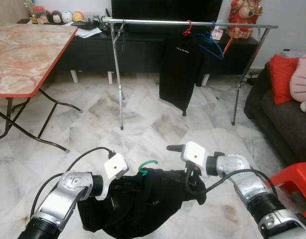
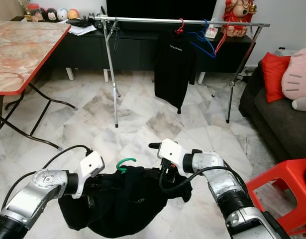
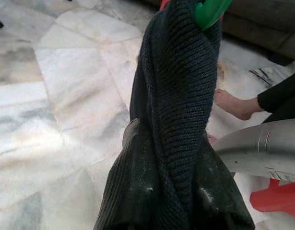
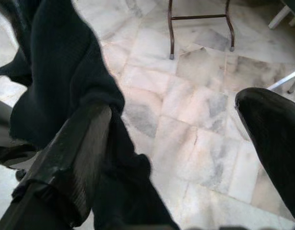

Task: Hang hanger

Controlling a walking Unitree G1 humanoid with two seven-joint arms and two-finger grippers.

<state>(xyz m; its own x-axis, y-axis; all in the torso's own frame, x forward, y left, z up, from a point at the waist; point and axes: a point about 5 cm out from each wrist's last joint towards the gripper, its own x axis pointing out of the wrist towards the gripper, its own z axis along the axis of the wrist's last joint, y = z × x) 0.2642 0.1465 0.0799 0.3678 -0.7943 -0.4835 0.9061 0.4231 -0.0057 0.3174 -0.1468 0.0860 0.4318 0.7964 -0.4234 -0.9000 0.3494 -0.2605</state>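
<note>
My left gripper (image 3: 171, 201) has its jaws clenched on the black garment (image 1: 143, 204) with its green hanger (image 1: 147, 166); my right gripper (image 4: 185, 158) jaws are spread, garment draped over one.

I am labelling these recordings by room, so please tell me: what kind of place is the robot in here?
Most likely a home living room. A dark sofa with cushions stands at the right, a low black TV cabinet runs along the far wall, and a metal clothes rail with hangers stands on the marble floor.
</note>
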